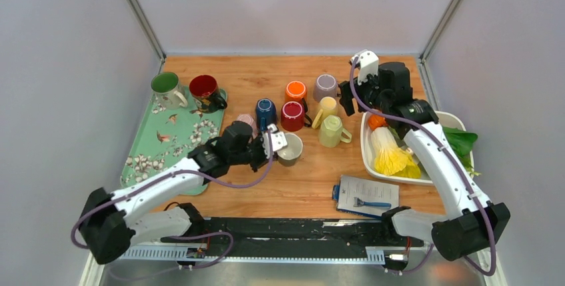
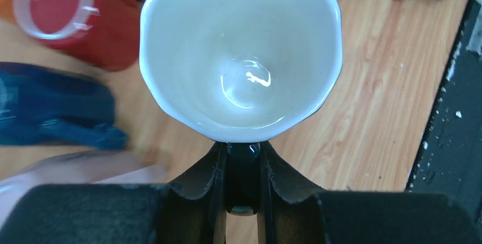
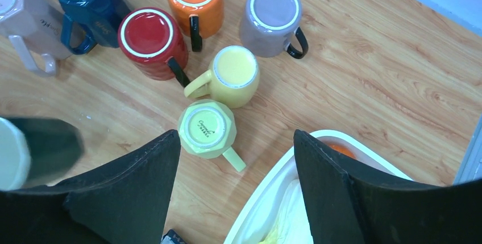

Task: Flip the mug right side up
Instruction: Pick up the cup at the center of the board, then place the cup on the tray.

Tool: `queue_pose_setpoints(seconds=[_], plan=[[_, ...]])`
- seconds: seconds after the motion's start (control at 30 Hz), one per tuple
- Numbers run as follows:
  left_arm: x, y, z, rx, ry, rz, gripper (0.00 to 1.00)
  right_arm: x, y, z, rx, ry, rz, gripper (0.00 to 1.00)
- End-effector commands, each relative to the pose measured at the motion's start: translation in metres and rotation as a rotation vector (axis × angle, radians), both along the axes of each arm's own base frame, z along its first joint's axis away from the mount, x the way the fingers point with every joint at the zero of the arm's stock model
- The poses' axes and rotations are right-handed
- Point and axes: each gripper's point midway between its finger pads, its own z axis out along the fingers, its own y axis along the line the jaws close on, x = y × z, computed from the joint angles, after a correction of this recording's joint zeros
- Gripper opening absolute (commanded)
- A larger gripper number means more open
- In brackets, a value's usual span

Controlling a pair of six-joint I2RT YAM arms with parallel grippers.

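Dark mug with a white inside (image 1: 290, 148) is pinched by its handle in the left gripper (image 2: 243, 154), mouth roughly up, just beside the upside-down red mug (image 1: 292, 115). With only the handle held, it could swivel or clip that neighbour. Right gripper (image 3: 236, 137) hangs spread, empty.

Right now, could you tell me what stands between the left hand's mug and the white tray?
An upside-down light green mug, between the held mug and tray in the top external view.
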Motion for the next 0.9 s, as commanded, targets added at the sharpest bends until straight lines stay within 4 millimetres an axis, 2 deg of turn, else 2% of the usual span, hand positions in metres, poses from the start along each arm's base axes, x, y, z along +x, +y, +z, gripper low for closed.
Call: queue_pose_setpoints(seconds=[0.0, 0.03, 0.07, 0.1, 0.13, 0.17, 0.2, 0.23, 0.27, 0.3, 0.37, 0.47, 0.5, 0.53, 0.57, 0.6, 0.63, 0.67, 0.7, 0.73, 0.77, 0.87], plan=[[0.043, 0.025, 0.127, -0.161, -0.251, 0.150, 0.00, 0.015, -0.001, 0.015, 0.049, -0.052, -0.023, 0.77], [0.054, 0.043, 0.129, -0.121, -0.255, 0.240, 0.00, 0.019, -0.001, 0.017, 0.052, -0.057, -0.026, 0.77], [0.060, 0.053, 0.144, -0.132, -0.277, 0.296, 0.00, 0.023, -0.001, 0.019, 0.053, -0.060, -0.028, 0.77], [0.074, 0.076, 0.148, -0.092, -0.306, 0.420, 0.00, 0.026, 0.000, 0.021, 0.055, -0.063, -0.028, 0.77], [0.080, 0.089, 0.158, -0.098, -0.329, 0.495, 0.00, 0.030, 0.001, 0.022, 0.055, -0.063, -0.029, 0.77], [0.093, 0.116, 0.164, -0.071, -0.369, 0.635, 0.00, 0.032, 0.001, 0.024, 0.056, -0.067, -0.029, 0.77], [0.097, 0.129, 0.170, -0.083, -0.380, 0.709, 0.00, 0.034, 0.002, 0.025, 0.058, -0.070, -0.029, 0.77], [0.107, 0.155, 0.175, -0.073, -0.406, 0.832, 0.00, 0.036, 0.002, 0.027, 0.060, -0.071, -0.032, 0.77], [0.109, 0.168, 0.177, -0.091, -0.405, 0.898, 0.00, 0.037, 0.003, 0.028, 0.063, -0.072, -0.031, 0.77], [0.114, 0.190, 0.179, -0.087, -0.414, 0.996, 0.00, 0.038, 0.004, 0.029, 0.066, -0.073, -0.032, 0.77], [0.118, 0.223, 0.177, -0.106, -0.393, 1.154, 0.00, 0.039, 0.004, 0.028, 0.070, -0.067, -0.033, 0.76], [0.117, 0.258, 0.161, -0.149, -0.321, 1.336, 0.00, 0.038, 0.006, 0.027, 0.083, -0.062, -0.031, 0.76], [0.116, 0.275, 0.148, -0.146, -0.290, 1.408, 0.00, 0.038, 0.008, 0.028, 0.094, -0.064, -0.023, 0.76], [0.116, 0.283, 0.140, -0.144, -0.276, 1.440, 0.00, 0.038, 0.011, 0.030, 0.109, -0.072, -0.011, 0.75], [0.113, 0.300, 0.124, -0.132, -0.248, 1.512, 0.00, 0.038, 0.015, 0.035, 0.127, -0.083, 0.004, 0.75], [0.112, 0.318, 0.118, -0.132, -0.243, 1.572, 0.00, 0.037, 0.019, 0.040, 0.145, -0.094, 0.021, 0.75], [0.109, 0.322, 0.103, -0.097, -0.224, 1.573, 0.00, 0.037, 0.022, 0.044, 0.159, -0.104, 0.037, 0.75], [0.113, 0.325, 0.102, -0.102, -0.239, 1.559, 0.00, 0.037, 0.025, 0.048, 0.168, -0.110, 0.048, 0.75], [0.112, 0.327, 0.088, -0.020, -0.246, 1.512, 0.00, 0.037, 0.026, 0.050, 0.175, -0.113, 0.055, 0.75], [0.116, 0.327, 0.085, 0.005, -0.266, 1.472, 0.00, 0.036, 0.028, 0.051, 0.182, -0.112, 0.065, 0.75], [0.115, 0.329, 0.074, 0.083, -0.269, 1.431, 0.00, 0.033, 0.032, 0.052, 0.191, -0.109, 0.088, 0.77], [0.115, 0.343, 0.060, 0.139, -0.251, 1.433, 0.00, 0.020, 0.048, 0.056, 0.243, -0.090, 0.192, 0.84]])
